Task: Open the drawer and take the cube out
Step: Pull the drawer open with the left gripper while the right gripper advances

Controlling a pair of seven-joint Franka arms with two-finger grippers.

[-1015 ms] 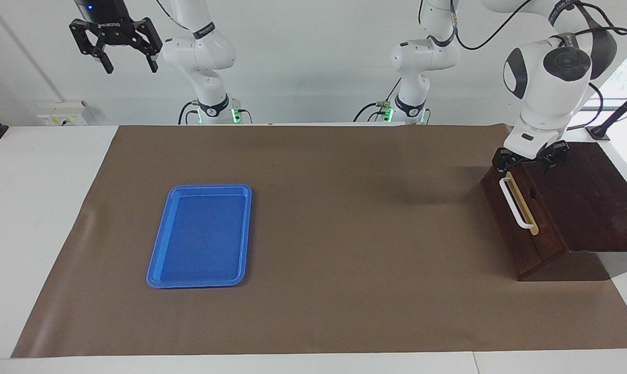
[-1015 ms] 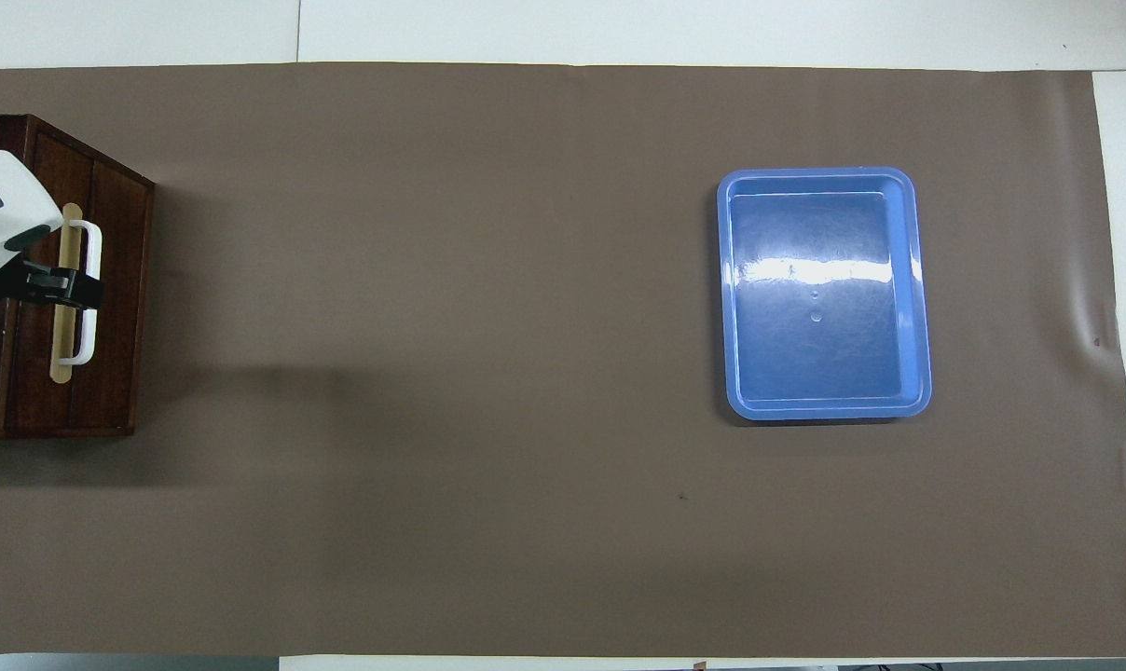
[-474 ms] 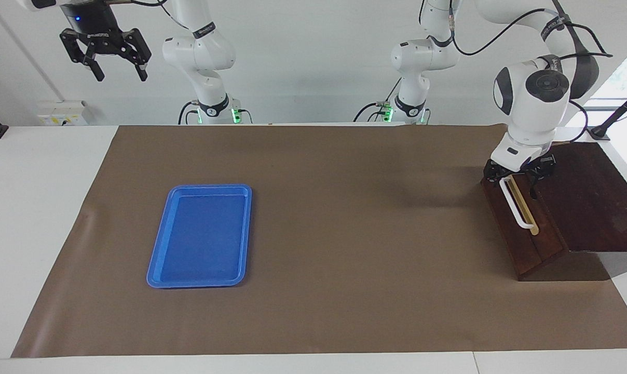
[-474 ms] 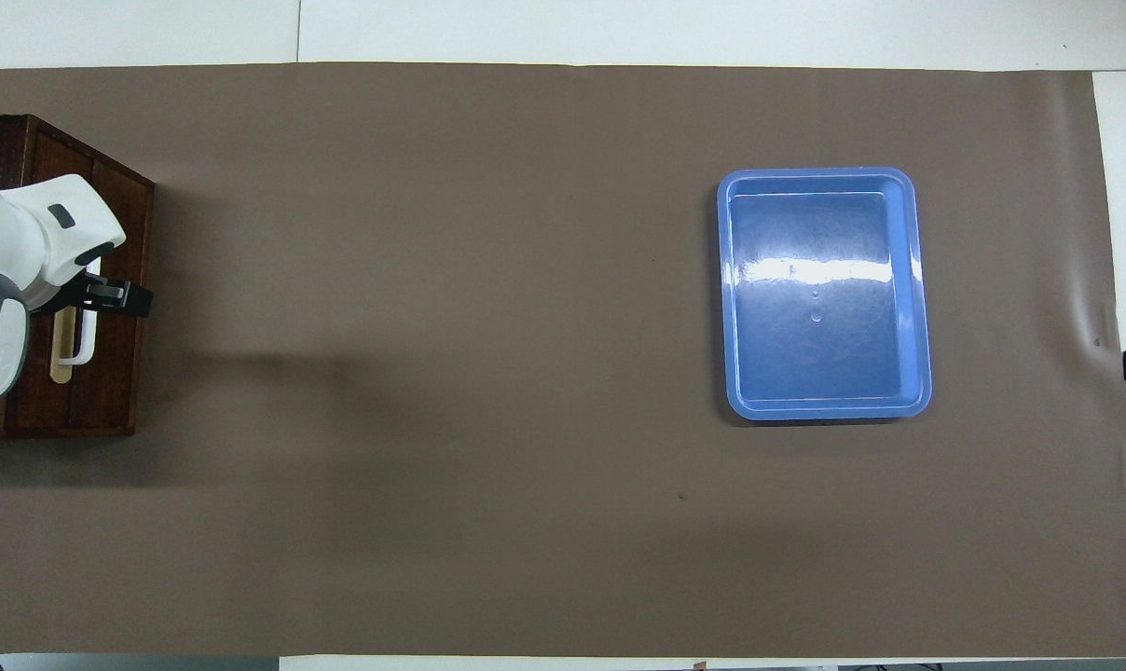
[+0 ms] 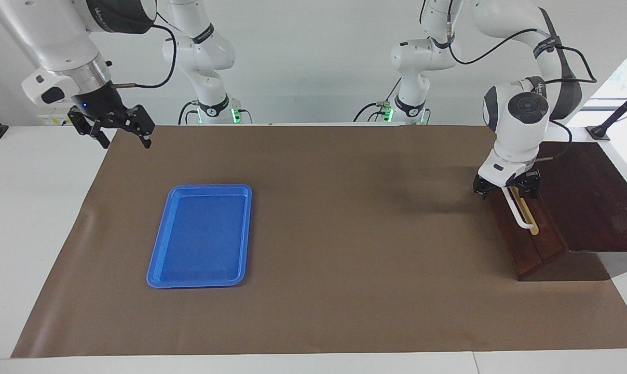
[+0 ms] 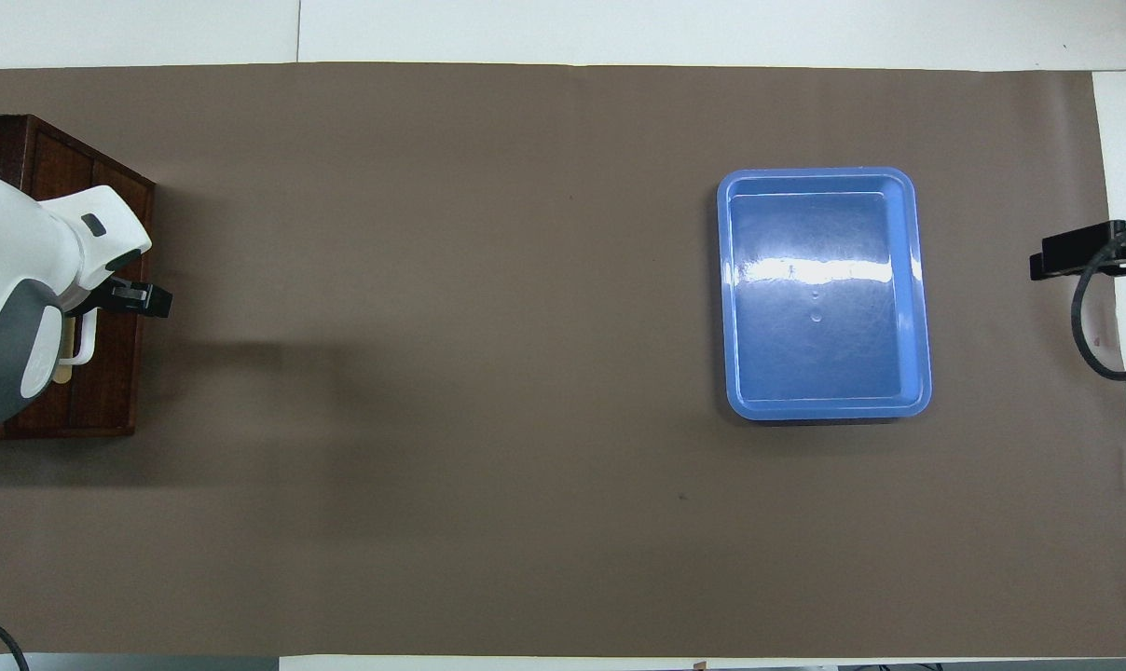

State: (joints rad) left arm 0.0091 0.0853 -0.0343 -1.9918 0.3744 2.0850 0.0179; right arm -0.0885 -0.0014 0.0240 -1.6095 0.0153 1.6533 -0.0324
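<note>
The drawer [image 5: 532, 250] is shut in its dark wooden box [image 5: 594, 197] at the left arm's end of the table. Its white bar handle [image 5: 521, 215] lies on a tan strip. My left gripper [image 5: 506, 190] is open, with its fingers still above the handle's middle. From overhead the left gripper [image 6: 132, 298] covers most of the handle [image 6: 82, 343]. My right gripper [image 5: 120, 132] is open and empty, in the air over the mat's edge at the right arm's end. The cube is hidden.
A flat blue tray [image 5: 199, 236] lies empty on the brown mat toward the right arm's end; it also shows in the overhead view [image 6: 824, 294]. The mat [image 5: 355, 218] covers most of the white table.
My left gripper has come down through the air toward the handle's middle. My right gripper has come down but is still high above the mat's edge.
</note>
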